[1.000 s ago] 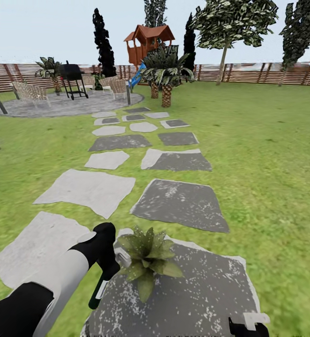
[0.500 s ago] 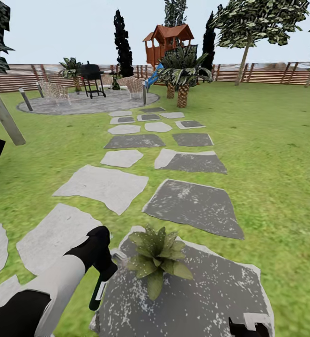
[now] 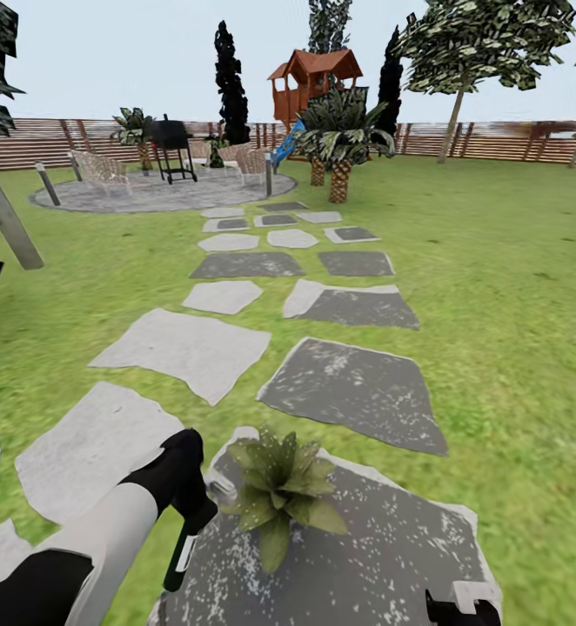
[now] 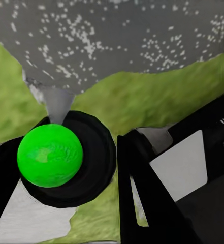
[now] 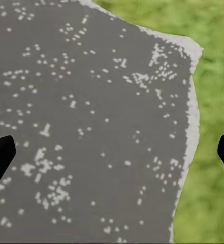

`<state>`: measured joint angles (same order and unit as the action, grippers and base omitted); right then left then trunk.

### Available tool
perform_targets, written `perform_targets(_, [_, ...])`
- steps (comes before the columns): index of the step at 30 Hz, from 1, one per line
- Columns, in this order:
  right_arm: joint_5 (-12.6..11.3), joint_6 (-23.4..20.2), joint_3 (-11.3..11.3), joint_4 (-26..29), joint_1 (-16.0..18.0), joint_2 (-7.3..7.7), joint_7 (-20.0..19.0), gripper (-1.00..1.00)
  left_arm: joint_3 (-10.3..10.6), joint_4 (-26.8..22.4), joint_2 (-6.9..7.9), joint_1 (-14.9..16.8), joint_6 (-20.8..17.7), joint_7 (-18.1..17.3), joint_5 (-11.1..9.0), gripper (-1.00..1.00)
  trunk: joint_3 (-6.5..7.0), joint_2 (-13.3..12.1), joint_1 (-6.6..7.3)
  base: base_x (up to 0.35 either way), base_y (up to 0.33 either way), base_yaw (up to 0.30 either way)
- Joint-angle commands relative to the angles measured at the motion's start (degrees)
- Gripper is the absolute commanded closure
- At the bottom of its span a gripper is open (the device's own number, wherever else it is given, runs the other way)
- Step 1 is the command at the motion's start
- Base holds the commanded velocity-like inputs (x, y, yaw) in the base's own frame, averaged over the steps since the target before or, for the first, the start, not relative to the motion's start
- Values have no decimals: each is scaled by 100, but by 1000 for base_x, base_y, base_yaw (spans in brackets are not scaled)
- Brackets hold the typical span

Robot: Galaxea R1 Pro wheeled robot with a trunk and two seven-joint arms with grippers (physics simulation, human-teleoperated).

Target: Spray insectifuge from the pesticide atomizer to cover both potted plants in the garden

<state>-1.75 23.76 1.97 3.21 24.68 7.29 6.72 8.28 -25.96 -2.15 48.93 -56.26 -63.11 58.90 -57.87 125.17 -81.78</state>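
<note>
One potted plant [image 3: 275,489], a low rosette of pointed green leaves, sits on a dark speckled paving slab [image 3: 384,548] just in front of me. My left gripper [image 3: 208,500] hovers right beside its leaves. It is shut on the pesticide atomizer [image 3: 182,553], a slim dark bottle with a white label hanging down from the fingers. Seen end-on in the left wrist view, the atomizer [image 4: 50,155] is a round black body with a bright green ball on it, between the fingers. My right gripper [image 3: 462,604] is low at the slab's near right, open [image 5: 112,152] over the stone.
Grey stepping stones [image 3: 184,348] lead over the lawn [image 3: 505,330] to a round patio [image 3: 157,193] with a grill and chairs. A palm [image 3: 340,139], playhouse and brown slatted fence [image 3: 497,139] stand behind. A leaning trunk [image 3: 5,217] and a dark shrub are at the left.
The whole picture has shifted to the right, so the camera has turned left. The left gripper keeps hold of the atomizer beside the plant.
</note>
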Motion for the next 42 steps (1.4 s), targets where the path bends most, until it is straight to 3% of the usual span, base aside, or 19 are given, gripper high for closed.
perform_targets(1, [-18,14,23,-3,2,0,13,-100,10,-20,-2,-28,-26,-56,60,100,-5,2,-1,163,-232,187])
perform_targets(11, [-18,14,23,-5,2,0,13,-100,-1,1,21,-100,-26,-44,68,100,-5,2,-1,101,-97,268])
perform_targets(18, [-18,16,23,-5,2,0,13,-100,3,-34,20,-261,-18,-44,68,100,-5,2,-1,2,-13,54])
perform_targets(42, [-18,14,23,-5,2,-8,13,-100,-10,-52,4,-284,-17,-35,60,100,-5,2,-1,-60,-243,248])
